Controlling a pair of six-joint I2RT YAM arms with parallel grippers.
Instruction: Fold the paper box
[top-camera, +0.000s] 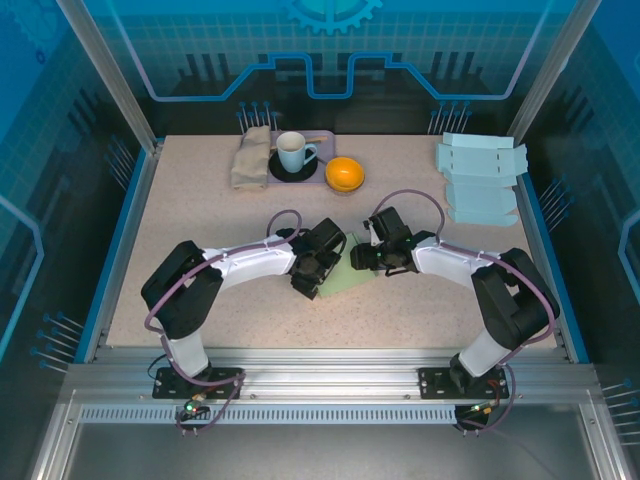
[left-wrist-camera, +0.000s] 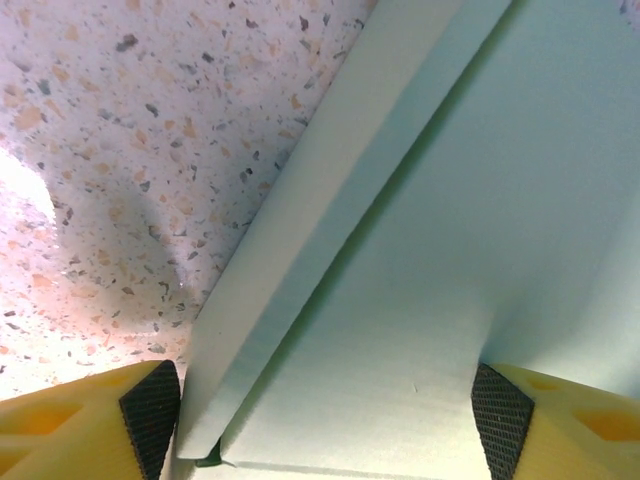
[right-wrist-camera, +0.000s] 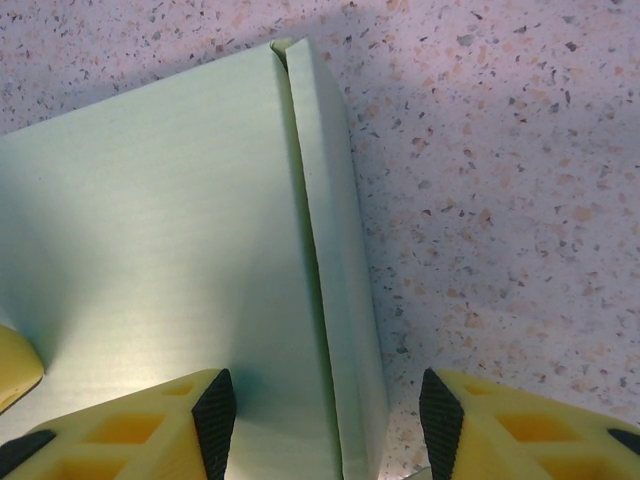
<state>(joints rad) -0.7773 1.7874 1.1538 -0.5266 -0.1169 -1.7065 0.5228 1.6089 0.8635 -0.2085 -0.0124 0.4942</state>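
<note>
The paper box (top-camera: 352, 274) lay flat on the table (top-camera: 200, 210) near its middle, between the two arms. The left gripper (left-wrist-camera: 325, 420) hung low over it with jaws apart, a side flap between them. The right gripper (right-wrist-camera: 328, 415) also stood apart, straddling the opposite folded flap without clamping it.

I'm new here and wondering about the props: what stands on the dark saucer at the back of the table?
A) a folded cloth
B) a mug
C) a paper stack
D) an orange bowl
B: the mug stands on the saucer, while an orange bowl stands beside it.
</note>
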